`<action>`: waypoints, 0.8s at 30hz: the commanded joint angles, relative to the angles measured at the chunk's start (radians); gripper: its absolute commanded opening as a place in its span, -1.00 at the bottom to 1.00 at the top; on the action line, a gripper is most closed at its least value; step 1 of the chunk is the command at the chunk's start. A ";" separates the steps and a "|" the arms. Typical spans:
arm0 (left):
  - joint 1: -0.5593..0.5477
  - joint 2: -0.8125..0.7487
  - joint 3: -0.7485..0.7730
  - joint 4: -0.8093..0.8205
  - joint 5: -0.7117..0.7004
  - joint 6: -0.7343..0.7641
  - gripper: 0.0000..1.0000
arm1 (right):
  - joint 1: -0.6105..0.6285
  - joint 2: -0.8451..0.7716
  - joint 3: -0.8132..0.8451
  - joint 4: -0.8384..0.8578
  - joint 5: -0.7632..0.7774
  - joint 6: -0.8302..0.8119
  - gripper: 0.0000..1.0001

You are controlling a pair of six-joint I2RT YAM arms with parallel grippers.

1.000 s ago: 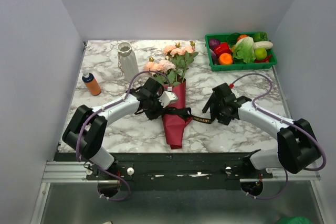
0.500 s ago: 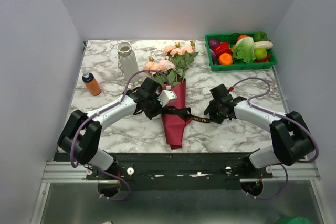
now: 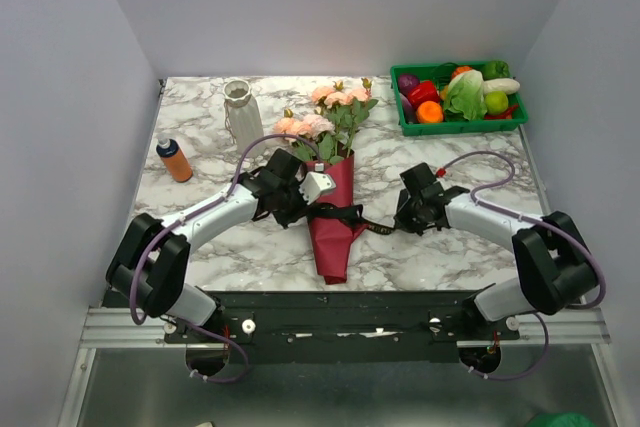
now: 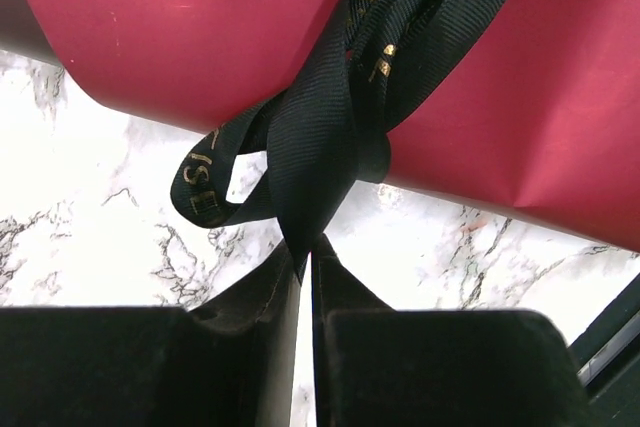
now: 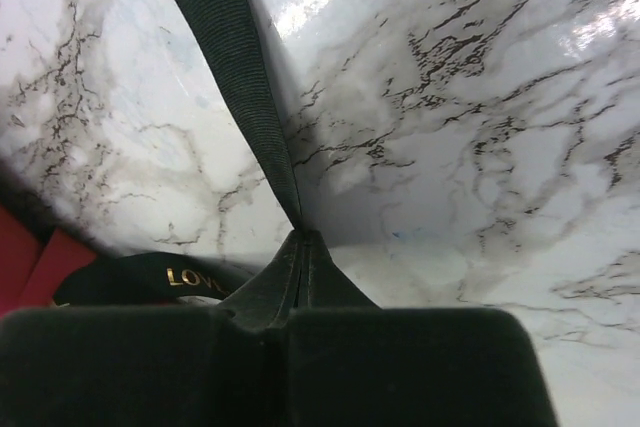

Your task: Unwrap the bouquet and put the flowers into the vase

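Note:
The bouquet [image 3: 335, 232] lies on the marble table, a dark red paper cone [image 4: 200, 37] with peach-pink flowers [image 3: 335, 107] at its far end. A black ribbon [image 3: 345, 213] is knotted round the cone. My left gripper [image 3: 306, 209] sits at the cone's left side; in the left wrist view it [image 4: 306, 247] is shut on a strand of the ribbon [image 4: 330, 127] just below the knot. My right gripper [image 3: 403, 221] is to the right of the cone, shut [image 5: 301, 239] on the ribbon's tail [image 5: 240, 77]. The white ribbed vase [image 3: 240, 115] stands upright at the back left.
A small orange bottle with a black cap [image 3: 173, 159] stands at the left, near the vase. A green crate of vegetables [image 3: 460, 125] sits at the back right. White walls close in the table on three sides.
My right gripper moved down and closed on the ribbon's tail. The left gripper tightened slightly on its strand and has barely shifted.

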 commanded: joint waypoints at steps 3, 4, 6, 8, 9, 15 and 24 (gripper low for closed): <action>-0.003 -0.069 0.023 -0.025 -0.059 0.001 -0.76 | -0.003 -0.086 0.057 -0.138 0.112 -0.024 -0.99; -0.002 -0.081 0.024 -0.033 -0.071 0.003 -0.81 | -0.012 -0.121 0.077 -0.158 0.135 -0.034 -0.99; 0.026 -0.111 0.036 -0.060 -0.082 0.004 -0.82 | -0.040 -0.155 0.134 -0.204 0.184 -0.074 -0.99; 0.059 -0.128 0.052 -0.098 -0.102 0.001 -0.87 | -0.106 -0.206 0.166 -0.239 0.212 -0.120 -0.99; 0.105 -0.144 0.067 -0.109 -0.110 0.000 -0.88 | -0.133 -0.221 0.180 -0.249 0.219 -0.139 -0.99; 0.386 -0.246 0.105 -0.160 -0.171 0.010 -1.00 | -0.368 -0.321 0.235 -0.276 0.256 -0.260 -0.99; 0.756 -0.362 0.107 -0.191 -0.252 0.095 -1.00 | -0.589 -0.373 0.280 -0.281 0.273 -0.306 -0.99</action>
